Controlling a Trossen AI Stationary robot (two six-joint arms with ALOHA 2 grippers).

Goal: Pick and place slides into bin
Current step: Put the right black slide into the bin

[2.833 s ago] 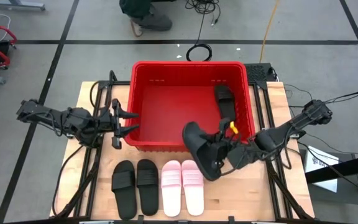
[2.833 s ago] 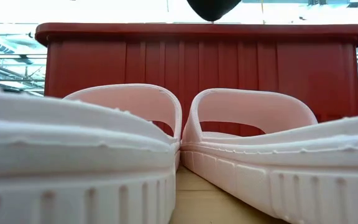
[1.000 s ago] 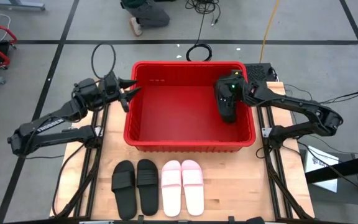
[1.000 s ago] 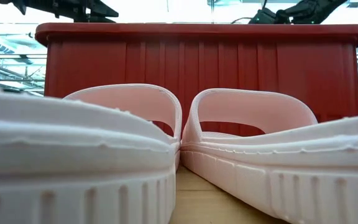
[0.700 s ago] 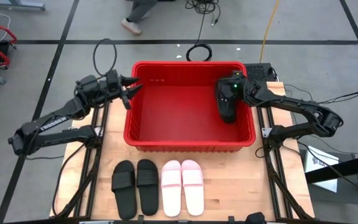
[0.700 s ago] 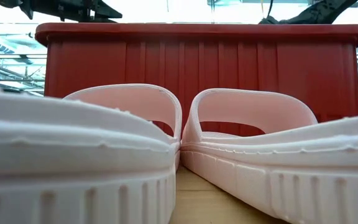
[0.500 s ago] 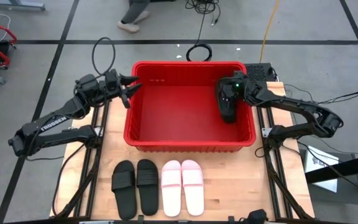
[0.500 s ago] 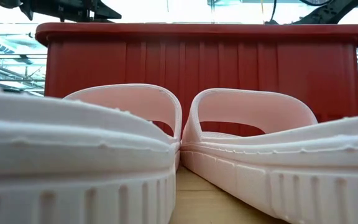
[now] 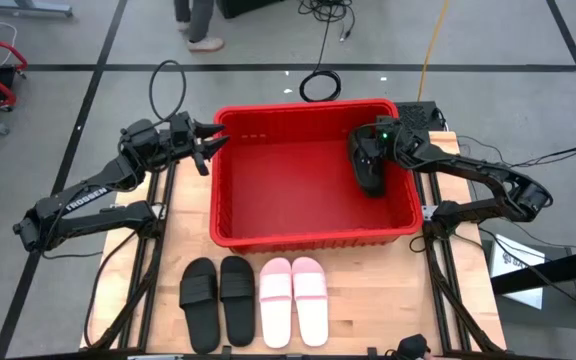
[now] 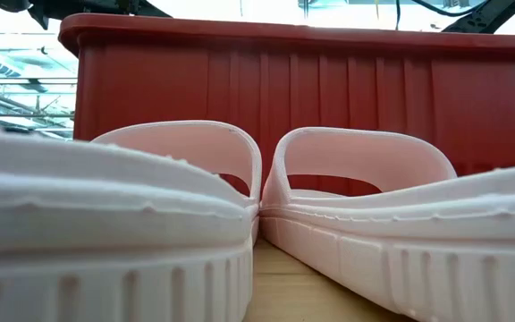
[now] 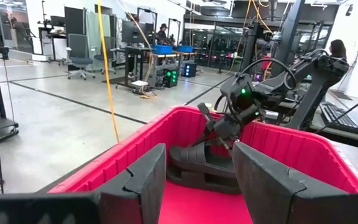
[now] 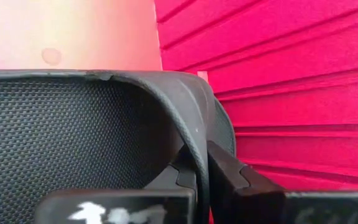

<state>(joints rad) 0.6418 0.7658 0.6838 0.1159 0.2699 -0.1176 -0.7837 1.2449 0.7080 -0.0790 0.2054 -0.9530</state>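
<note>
The red bin [image 9: 278, 180] stands askew at the table's middle and fills the low view [image 10: 329, 98]. My right gripper [image 9: 366, 160] is inside its right end, shut on a black slide [image 9: 370, 178], which also shows in the left wrist view [image 11: 197, 163]. A second black slide lies there. My left gripper [image 9: 216, 138] is open at the bin's far-left corner, its fingers [image 11: 143, 180] pointing into the bin. Two black slides [image 9: 218, 293] and two pink slides [image 9: 293, 298] lie on their soles on the table near the bin. My right gripper pinches a thin curved edge of the black slide [image 12: 194, 134] between its two fingers [image 12: 235, 180]. It reaches down into the bin from the right. The slide sits low by the bin's right wall [image 12: 291, 74]. I cannot tell whether my left gripper touches the bin's rim [image 11: 129, 163].
The pink slides [image 10: 186, 170] stand right before the low camera and hide the table beyond. A person's legs [image 9: 196, 20] show on the floor past the far edge, with cables [image 9: 320, 82] behind the bin. Bare wood lies on both sides of the row of slides.
The bin has shifted toward the table's right and near edges and now stands skewed. In the low view its rim looms larger and slants, the left end higher than the right. My right gripper has stayed shut on the black slide by the right wall.
</note>
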